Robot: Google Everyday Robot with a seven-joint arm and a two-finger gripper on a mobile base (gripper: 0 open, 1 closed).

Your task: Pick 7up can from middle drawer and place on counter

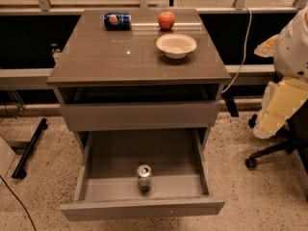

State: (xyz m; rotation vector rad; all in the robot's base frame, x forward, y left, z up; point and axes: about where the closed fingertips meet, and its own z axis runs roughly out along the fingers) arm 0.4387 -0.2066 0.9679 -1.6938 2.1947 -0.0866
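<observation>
The 7up can (144,177) stands upright in the open middle drawer (96,186), near the middle of its front wall. Its silver lid faces up. The drawer is pulled far out under the counter (110,57). The drawer above it is closed. The gripper is in view. White and cream parts of my arm (288,81) show at the right edge, beside the cabinet and well away from the can.
On the counter lie a blue can (117,20) on its side, a red apple (166,19) and a white bowl (176,45). An office chair base (269,153) stands on the floor at the right. A black bar (29,148) lies on the floor at the left.
</observation>
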